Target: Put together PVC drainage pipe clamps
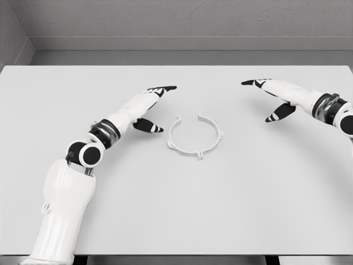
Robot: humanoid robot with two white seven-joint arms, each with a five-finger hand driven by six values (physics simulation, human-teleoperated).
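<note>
From the head view, the white pipe clamp [195, 138] lies flat near the middle of the counter [176, 221], an open ring with its gap turned toward the far side and small lugs around its rim. The left robot hand [148, 107] hovers just left of it, fingers extended and thumb splayed toward the ring, holding nothing. The right robot hand [271, 95] hangs well apart to the right, fingers likewise spread and empty.

The step in hand looks like reaching for the ring. To do it well, the left robot hand should come down over the near-left arc, thumb inside and fingers outside, clear of the lugs, so the thin band does not skid or flex out of the pinch. The right robot hand could steady the opposite arc.

No pipe shows anywhere. White on white, the ring's thickness and lug shapes are hard to read; it is possibly slightly raised on its lugs. The right forearm is cut off at the picture's edge.
</note>
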